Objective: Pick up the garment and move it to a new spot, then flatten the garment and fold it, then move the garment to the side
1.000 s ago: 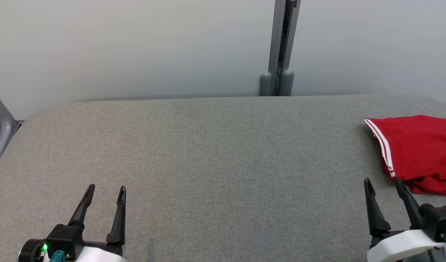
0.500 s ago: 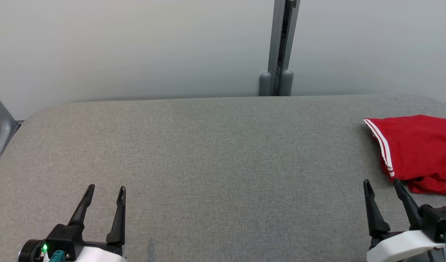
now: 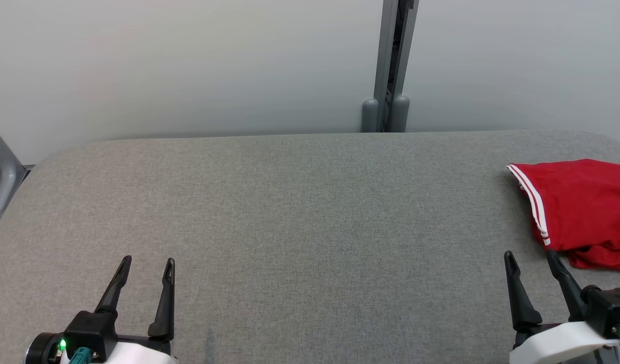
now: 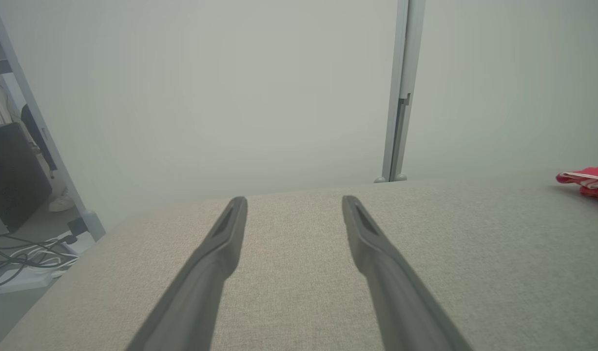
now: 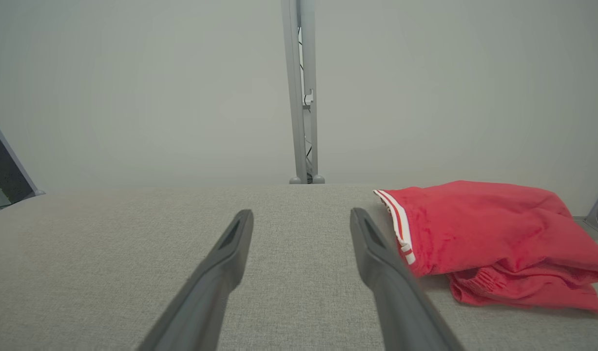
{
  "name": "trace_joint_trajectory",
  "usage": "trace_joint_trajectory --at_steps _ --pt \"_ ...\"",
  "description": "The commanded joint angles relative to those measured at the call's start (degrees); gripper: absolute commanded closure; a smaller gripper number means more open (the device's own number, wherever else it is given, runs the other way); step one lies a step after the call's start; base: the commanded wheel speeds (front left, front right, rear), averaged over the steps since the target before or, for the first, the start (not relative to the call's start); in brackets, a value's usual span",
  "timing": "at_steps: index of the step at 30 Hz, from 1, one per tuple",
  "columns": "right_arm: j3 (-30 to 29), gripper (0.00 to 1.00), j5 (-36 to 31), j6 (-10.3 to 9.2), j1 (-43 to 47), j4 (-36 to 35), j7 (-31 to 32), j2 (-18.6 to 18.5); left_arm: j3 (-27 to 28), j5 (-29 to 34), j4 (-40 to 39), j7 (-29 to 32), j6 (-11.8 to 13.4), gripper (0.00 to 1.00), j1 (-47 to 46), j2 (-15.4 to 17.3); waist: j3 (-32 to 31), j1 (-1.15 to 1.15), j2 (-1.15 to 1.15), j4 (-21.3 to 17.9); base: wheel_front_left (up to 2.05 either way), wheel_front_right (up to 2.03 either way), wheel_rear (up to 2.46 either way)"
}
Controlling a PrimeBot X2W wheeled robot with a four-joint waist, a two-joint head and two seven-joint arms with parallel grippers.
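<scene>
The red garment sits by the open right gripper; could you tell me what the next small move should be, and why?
Probably close both empty grippers, as the red garment is already folded and set aside. It lies folded on the table, just beyond that gripper's open fingers; the left gripper, also open, sits far off.

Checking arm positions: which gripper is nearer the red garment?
The right gripper, open just short of the red garment; the left gripper, also open, sits far across the table.

One garment [image 3: 585, 207], one table [image 3: 289, 222], one post [image 3: 390, 60], and two grippers: left gripper [image 3: 148, 260] and right gripper [image 3: 529, 254].
</scene>
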Motion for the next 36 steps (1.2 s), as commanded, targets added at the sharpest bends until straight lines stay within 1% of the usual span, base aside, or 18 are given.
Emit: trace_joint_trajectory --at_steps 1,4,5,10,20,35,36 --pt "-0.13 0.0 0.27 -0.01 0.33 -0.34 0.12 -0.21 0.01 -0.34 -0.07 -0.02 0.28 0.0 -0.11 0.35 0.04 0.0 0.0 0.06 0.0 0.0 0.0" --pt "-0.25 0.0 0.07 -0.01 0.57 -0.62 0.29 -0.21 -0.11 -0.4 -0.15 0.03 0.39 0.0 -0.13 0.46 0.12 0.0 0.0 0.18 0.0 0.0 0.0" --pt "0.02 1.0 0.04 0.0 0.24 -0.13 0.15 0.02 -0.17 -0.11 0.02 0.17 0.11 1.0 0.11 -0.04 0.12 0.0 0.0 0.17 0.0 0.0 0.0" --pt "0.32 1.0 1.08 0.0 1.31 1.42 0.18 0.59 -0.78 -0.96 1.41 0.28 -0.05 1.0 1.48 -1.24 0.14 0.0 0.0 0.15 0.0 0.0 0.0" --pt "-0.73 1.0 14.13 0.0 2.68 0.29 1.78 -0.91 -0.12 -11.08 -0.46 1.03 -2.04 1.0 2.91 -2.55 0.24 0.0 0.0 -0.05 0.0 0.0 0.0" --pt "-2.88 1.0 30.08 0.0 4.27 -0.9 4.79 -1.81 0.76 -24.04 -3.06 2.04 -4.61 1.0 4.76 -4.34 0.39 0.0 0.0 -0.35 0.0 0.0 0.0" --pt "-3.18 1.0 31.95 0.0 4.41 -1.04 5.23 -1.86 0.86 -25.59 -3.37 2.17 -4.92 1.0 5.02 -4.55 0.41 0.0 0.0 -0.39 0.0 0.0 0.0"
